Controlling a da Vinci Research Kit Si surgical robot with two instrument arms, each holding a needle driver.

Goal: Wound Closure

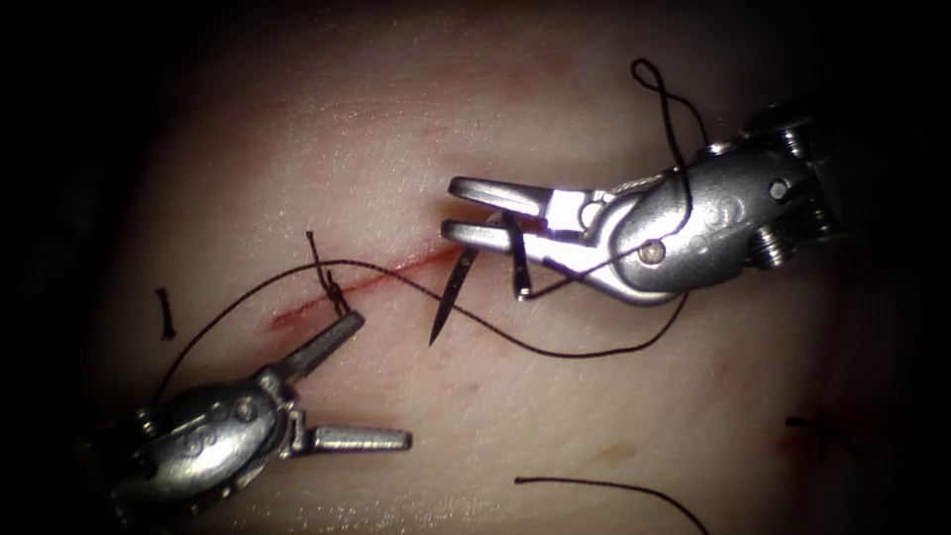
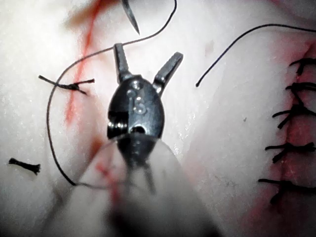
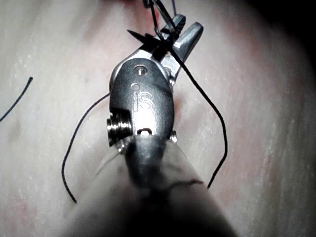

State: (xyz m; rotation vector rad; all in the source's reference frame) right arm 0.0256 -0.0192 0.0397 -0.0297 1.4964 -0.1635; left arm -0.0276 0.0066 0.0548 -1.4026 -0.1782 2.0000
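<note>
Two tools over cut: R pinching needle, L spread & empty

R tool point(image 1: 448, 210) in from right, jaws pointing left, tips just above right end of cut point(image 1: 327, 297). Jaws pressed on needle point(image 1: 451, 297), grip approx mid-curve, nearer tail; slim gap left at jaw tips. Needle clear of tissue point(image 1: 327, 129), not in it: tip hanging down-left, just below right end of cut; tail end sticking down under lower jaw. Same grip seen in R wrist view, needle point(image 3: 140, 37) lying across jaws of R tool point(image 3: 190, 24).

L tool point(image 1: 376, 381) low on left, jaws spread wide, holding nothing. Upper jaw tip just beside knot point(image 1: 335, 294), touching or not – can't tell. L wrist view: L tool point(image 2: 148, 52) jaws wide apart, needle point(image 2: 131, 17) tip beyond them, knot point(image 2: 74, 86) off to one side.

Thread point(image 1: 575, 352) crossing knot's tail sweeps right under needle, curves up to R tool, drapes over its body & loops above it; same thread arcs left down toward L tool. Thread point(image 3: 217, 118) hangs slack beside R tool.

Red fluid point(image 1: 396, 267) along cut. Loose cut ends on tissue: one left of cut point(image 1: 163, 312), one longer near bottom point(image 1: 614, 485). Row of older stitches point(image 2: 291, 118) well apart from L tool
</note>
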